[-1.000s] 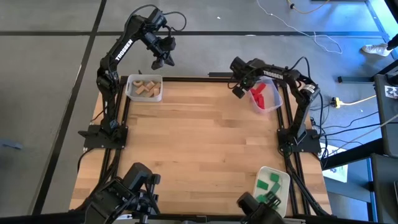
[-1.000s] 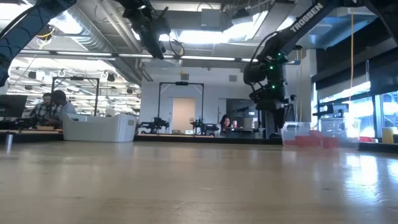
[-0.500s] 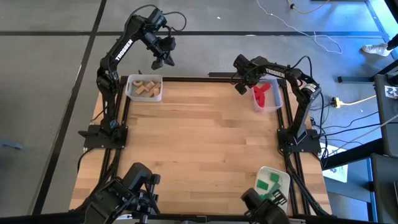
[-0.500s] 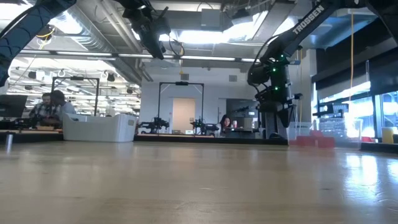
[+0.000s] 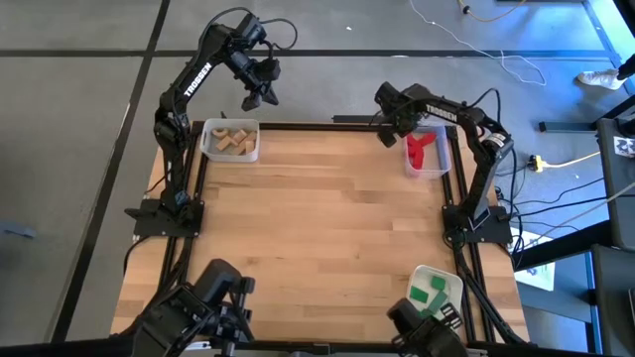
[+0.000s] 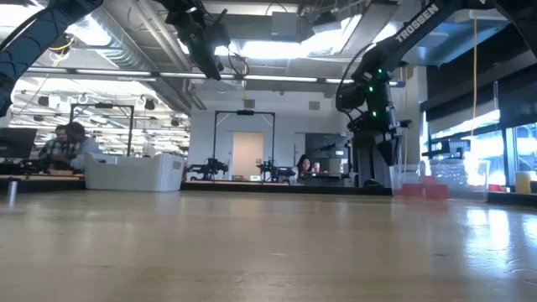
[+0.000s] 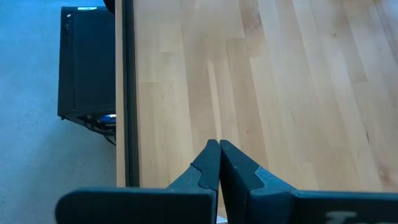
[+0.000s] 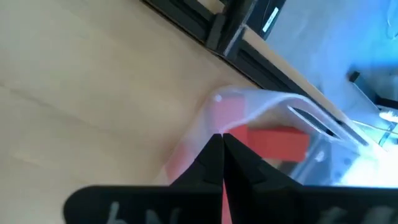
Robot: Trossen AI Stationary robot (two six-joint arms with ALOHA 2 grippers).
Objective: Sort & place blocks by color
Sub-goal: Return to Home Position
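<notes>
Wood table [image 5: 327, 228] carried 3 containers near its corners. My L tool [image 5: 250, 103] hung past far edge, just beyond clear bin [image 5: 210, 147] w/ tan blocks [image 5: 231, 141]; fingers clenched, nothing held. My R tool [image 5: 388, 136] hung beside far-right bin [image 5: 444, 159] holding red blocks [image 5: 417, 149]; fingers pressed together, also empty. Green blocks [image 5: 430, 294] lay in white tray [image 5: 453, 282], near-right corner.

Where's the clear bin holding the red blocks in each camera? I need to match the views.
High view: clear bin at the upper right corner of the table.
Low view: right side, at the far table edge.
Left wrist view: not in it.
Right wrist view: centre right, just past the shut fingers of the right gripper.
Shared landmark: the red blocks inside it.
</notes>
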